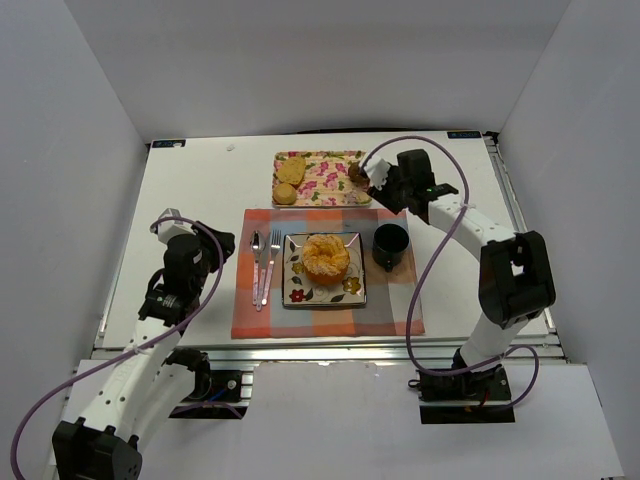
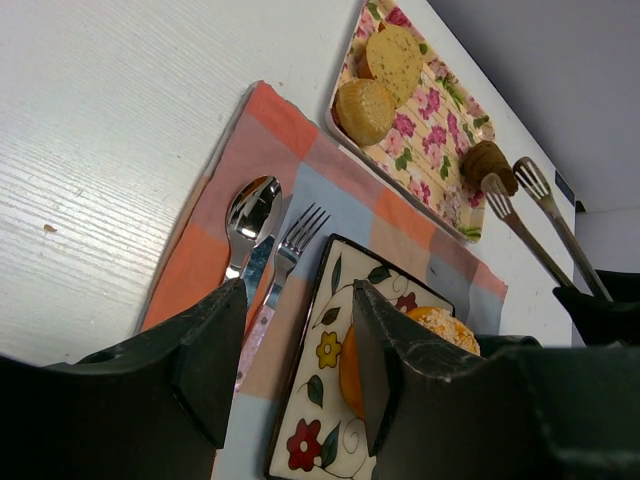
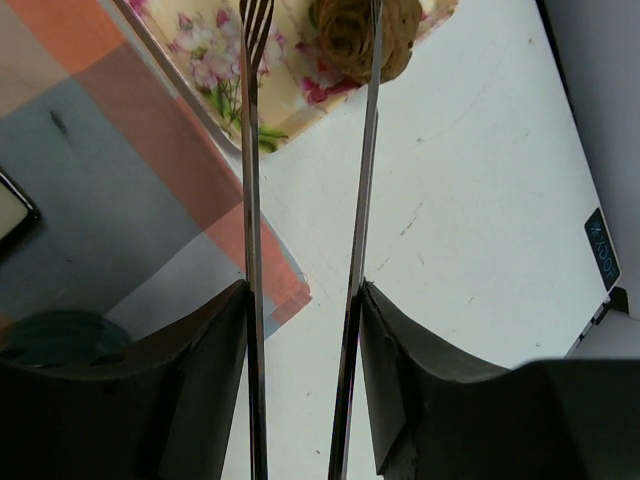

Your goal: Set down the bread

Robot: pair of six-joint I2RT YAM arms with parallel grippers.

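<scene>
The left gripper (image 2: 298, 300) hung nearest the arms' bases, its fingers parted and empty, over the left edge of a checked placemat (image 1: 250, 320) on the white table (image 1: 190, 190). On the mat lay a spoon (image 1: 257, 245) and a fork (image 1: 273, 250), side by side, then a flowered square plate (image 1: 295, 290) bearing an orange-glazed bun (image 1: 326, 258), and a dark mug (image 1: 391, 245) just right of it. Beyond the mat sat a floral tray (image 1: 320, 155) with two pale buns (image 1: 291, 170) at its left end. The brown roll (image 3: 340, 40) rested at the tray's right end, about midway front to back.

The right gripper (image 3: 303, 290) was clamped on metal tongs (image 3: 248, 200), whose long arms ran from the fingers towards that roll. The arms stood apart. One forked tip lay over the tray's print and the other crossed the roll. Whether they pinched it could not be told.

The overhead view hid most of the roll behind the right gripper. The right wrist view showed its swirled top facing up, and the left wrist view showed both tips at its side. The roll looked round, with no clear long axis.
</scene>
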